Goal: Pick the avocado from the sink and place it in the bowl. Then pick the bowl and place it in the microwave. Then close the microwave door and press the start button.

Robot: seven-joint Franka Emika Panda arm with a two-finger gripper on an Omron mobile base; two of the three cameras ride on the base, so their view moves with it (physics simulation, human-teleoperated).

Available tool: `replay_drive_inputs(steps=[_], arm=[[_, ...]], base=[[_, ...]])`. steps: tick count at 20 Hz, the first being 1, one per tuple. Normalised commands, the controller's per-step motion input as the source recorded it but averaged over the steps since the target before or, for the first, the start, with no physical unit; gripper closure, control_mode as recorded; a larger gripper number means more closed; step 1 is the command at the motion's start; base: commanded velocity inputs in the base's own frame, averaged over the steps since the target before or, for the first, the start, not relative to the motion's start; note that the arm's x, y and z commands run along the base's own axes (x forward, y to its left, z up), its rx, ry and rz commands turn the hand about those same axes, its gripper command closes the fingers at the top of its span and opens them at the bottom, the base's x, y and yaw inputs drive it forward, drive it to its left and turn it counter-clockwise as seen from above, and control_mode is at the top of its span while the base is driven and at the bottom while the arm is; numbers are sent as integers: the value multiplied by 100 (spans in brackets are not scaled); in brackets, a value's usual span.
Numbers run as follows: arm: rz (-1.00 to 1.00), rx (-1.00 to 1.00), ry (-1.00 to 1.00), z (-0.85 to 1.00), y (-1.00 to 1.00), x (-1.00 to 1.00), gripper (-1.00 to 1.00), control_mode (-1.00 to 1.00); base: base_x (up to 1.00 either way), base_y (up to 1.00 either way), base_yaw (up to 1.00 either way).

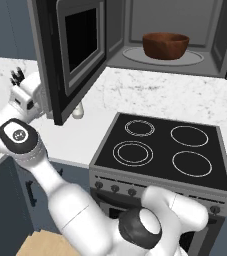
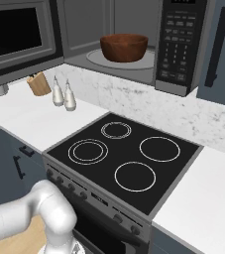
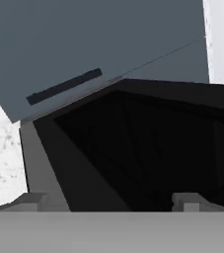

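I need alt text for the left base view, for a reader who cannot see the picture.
A reddish-brown bowl sits on the glass turntable inside the open microwave, above a white counter and a black four-burner stove. The microwave door stands swung out to the left, and the white robot arm reaches up just left of it.

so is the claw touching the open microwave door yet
Cannot tell. In the left base view the claw sits beside the wide dark grey microwave door with its black window, but the door edge hides any contact or gap.
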Motion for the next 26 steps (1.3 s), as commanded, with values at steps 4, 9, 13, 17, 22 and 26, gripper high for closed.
replay_drive_inputs(steps=[4,9,13,17,22,26], arm=[[4,16,-25,53,-88,-22,-100,-100],[1,18,-37,43,-93,-77,-100,-100],[0,23,-35,40,-100,-91,-100,-100],[0,25,-32,44,-100,-78,-100,-100],[1,30,-7,28,-100,-13,-100,-100],[2,28,0,23,-99,0,-100,-100]], base=[[0,0,0],[0,0,0],[0,0,0],[0,0,0],[0,0,0],[0,0,0]])
